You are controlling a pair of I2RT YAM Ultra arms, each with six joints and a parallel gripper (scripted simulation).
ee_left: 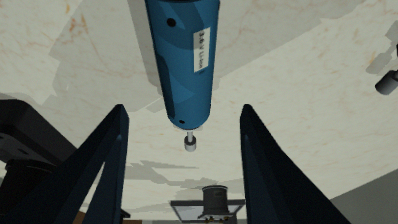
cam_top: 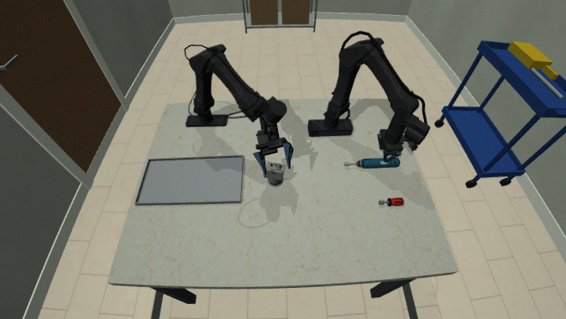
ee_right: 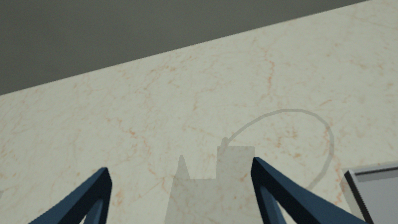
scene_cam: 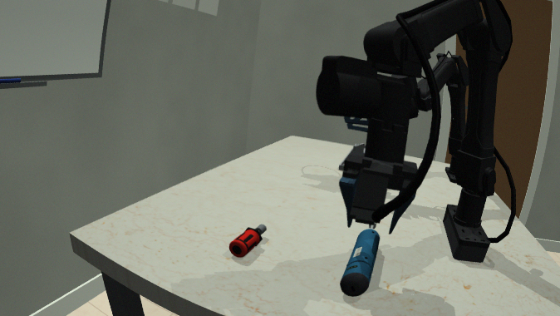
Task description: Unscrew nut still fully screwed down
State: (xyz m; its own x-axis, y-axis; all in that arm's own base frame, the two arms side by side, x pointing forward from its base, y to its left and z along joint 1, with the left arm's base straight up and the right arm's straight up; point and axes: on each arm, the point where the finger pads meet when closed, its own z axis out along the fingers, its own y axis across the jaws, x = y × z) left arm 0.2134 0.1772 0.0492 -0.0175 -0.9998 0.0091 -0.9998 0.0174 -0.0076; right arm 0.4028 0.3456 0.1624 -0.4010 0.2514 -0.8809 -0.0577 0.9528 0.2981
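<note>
Count: two arms, two sets of jaws, one joint module, one bracket, two brassy nuts in sight, two drivers (one blue electric, one red hand tool), one tray.

Joint module [cam_top: 275, 181] [ee_left: 215, 200] upright on the surface [cam_top: 294, 252] [scene_cam: 187, 216] [ee_left: 300, 125] [ee_right: 150, 100], between tray [cam_top: 193, 158] [ee_left: 176, 205] [ee_right: 357, 195] and blue driver [cam_top: 379, 163] [scene_cam: 361, 262] [ee_left: 187, 65]. Bracket [cam_top: 275, 169] on top, with one nut [cam_top: 271, 165] and another nut [cam_top: 280, 166] side by side. Too small to tell which nut is fully down.

Left arm [cam_top: 384, 75] [scene_cam: 399, 100]: bent high at the elbow, wrist dropped over the blue driver. Left jaws [cam_top: 390, 155] [scene_cam: 370, 229] spread and empty, pointing down toward the surface. Blue driver flat, socket end toward the module. Contact with it: can't tell.

Right arm [cam_top: 235, 86] [scene_cam: 457, 91]: reaching out from its base, forearm sloping down, wrist above the module. Right jaws [cam_top: 277, 170] [scene_cam: 356, 124] wide apart, nothing gripped, the bracket not between the fingers. Only surface and tray corner in the right wrist view.

Red driver [cam_top: 396, 201] [scene_cam: 246, 243] [ee_left: 387, 82] lying near the blue one, not touching.
</note>
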